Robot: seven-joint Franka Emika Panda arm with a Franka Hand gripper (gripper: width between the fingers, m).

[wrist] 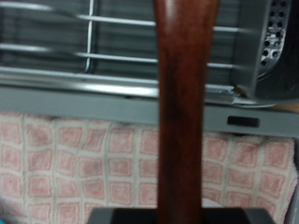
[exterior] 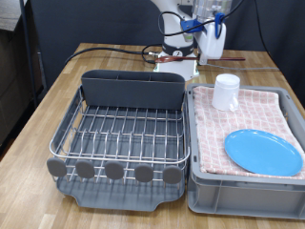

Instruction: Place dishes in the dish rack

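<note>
At the far end of the table [exterior: 57,105], toward the exterior view's top, the gripper [exterior: 212,43] is seen raised above the tabletop, behind the grey bin [exterior: 246,186] and beside the back of the dish rack [exterior: 119,134]. One reddish-brown wooden spoon [wrist: 184,112] is recorded: in the wrist view its handle runs straight through the middle of the frame, very close to the camera and blurred, with the pink checked cloth [wrist: 75,168] and the chrome wires of the rack behind it. The fingers are clamped on the handle. In the exterior view the spoon can be made out in the gripper, held sideways near the table's far edge. One white cup [exterior: 226,92] is seen standing upside down on the cloth in the bin's far corner, and one blue plate [exterior: 263,152] is seen lying flat on the cloth nearer the exterior view's bottom; both are well apart from the gripper. One rack with one long grey caddy [exterior: 132,89] at its back is counted, with nothing seen on its wires. Cup and plate are shown whole only in the exterior view.
</note>
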